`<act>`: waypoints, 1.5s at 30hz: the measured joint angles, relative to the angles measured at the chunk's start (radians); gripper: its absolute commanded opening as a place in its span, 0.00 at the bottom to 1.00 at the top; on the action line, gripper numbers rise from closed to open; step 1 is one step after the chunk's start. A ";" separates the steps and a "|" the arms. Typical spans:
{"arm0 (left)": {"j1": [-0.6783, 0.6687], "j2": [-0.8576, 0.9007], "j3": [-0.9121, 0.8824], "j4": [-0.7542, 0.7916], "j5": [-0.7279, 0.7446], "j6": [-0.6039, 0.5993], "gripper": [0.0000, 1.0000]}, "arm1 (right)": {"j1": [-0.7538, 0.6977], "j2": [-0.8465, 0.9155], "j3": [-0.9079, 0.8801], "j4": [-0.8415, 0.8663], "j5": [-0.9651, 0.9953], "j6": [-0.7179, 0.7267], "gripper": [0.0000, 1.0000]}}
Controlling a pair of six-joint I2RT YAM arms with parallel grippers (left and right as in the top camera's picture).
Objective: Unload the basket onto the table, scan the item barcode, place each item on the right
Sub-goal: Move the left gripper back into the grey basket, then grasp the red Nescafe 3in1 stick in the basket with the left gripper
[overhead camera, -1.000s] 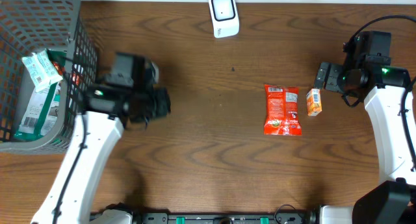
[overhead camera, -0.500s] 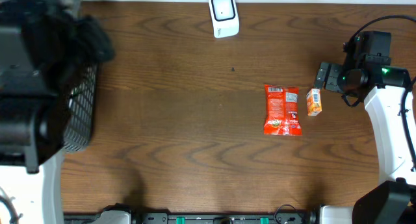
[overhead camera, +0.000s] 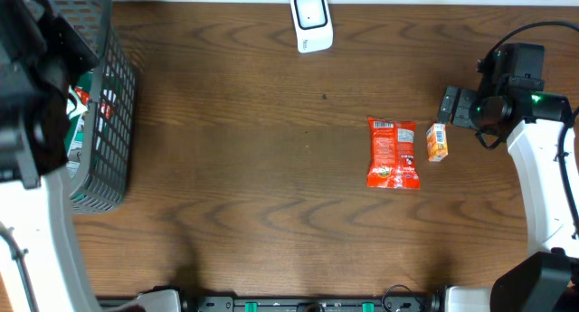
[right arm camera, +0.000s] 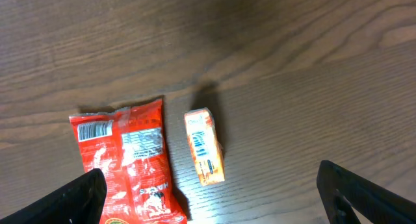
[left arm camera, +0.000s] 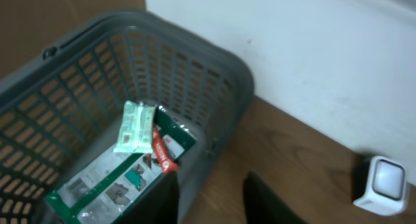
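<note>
Left gripper over basket, jaws parted, empty. Right gripper spread wide over orange carton beside red snack bag (barcode up), right of centre. Best: straddle carton's narrow sides, face barcode squarely to far scanner.

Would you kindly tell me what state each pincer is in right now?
Left pincer: open, holding nothing.
Right pincer: wide open, holding nothing.

No text is legible in my views. A barcode sits on the far end of the red packet. The print there and on the orange carton is too small to read.
</note>
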 measured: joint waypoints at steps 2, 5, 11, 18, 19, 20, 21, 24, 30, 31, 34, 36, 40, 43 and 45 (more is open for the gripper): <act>0.019 0.032 0.000 0.000 -0.003 0.006 0.49 | 0.000 0.000 0.000 0.000 0.000 0.000 0.99; 0.056 0.088 0.000 -0.001 -0.007 0.005 0.58 | 0.000 0.000 0.000 0.000 0.000 0.000 0.99; 0.147 0.209 0.000 -0.009 -0.010 -0.017 0.68 | 0.000 0.000 0.000 0.000 0.000 0.000 0.99; 0.279 0.355 0.000 -0.021 0.093 -0.069 0.68 | 0.000 0.000 0.000 0.000 0.000 0.000 0.99; 0.293 0.376 0.000 -0.022 0.109 -0.072 0.69 | 0.000 0.000 0.000 0.000 0.000 0.000 0.99; 0.305 0.395 0.000 -0.021 0.126 -0.076 0.70 | 0.000 0.000 0.000 0.000 0.000 0.000 0.99; 0.316 0.418 0.000 -0.019 0.138 -0.083 0.70 | 0.000 0.000 0.000 0.000 0.000 0.000 0.99; 0.340 0.478 0.000 0.002 0.162 -0.112 0.71 | 0.000 0.000 0.000 0.000 0.000 0.000 0.99; 0.356 0.581 0.000 0.036 0.178 -0.183 0.71 | 0.000 0.000 0.000 0.000 0.000 0.000 0.99; 0.354 0.594 0.000 0.038 0.179 -0.191 0.71 | 0.000 0.000 0.000 0.000 0.000 0.000 0.99; 0.345 0.627 0.000 0.051 0.186 -0.206 0.71 | 0.000 0.000 0.000 0.000 0.000 0.000 0.99; 0.338 0.649 0.000 0.058 0.190 -0.209 0.71 | 0.000 0.000 0.000 0.000 0.000 0.000 0.99; 0.327 0.704 0.000 0.074 0.194 -0.216 0.71 | 0.000 0.000 0.000 0.000 0.000 0.000 0.99; 0.324 0.754 0.000 0.084 0.195 -0.223 0.71 | 0.000 0.000 0.000 0.000 0.000 0.000 0.99; 0.324 0.784 0.000 0.085 0.195 -0.224 0.71 | 0.000 0.000 0.000 0.000 0.000 0.000 0.99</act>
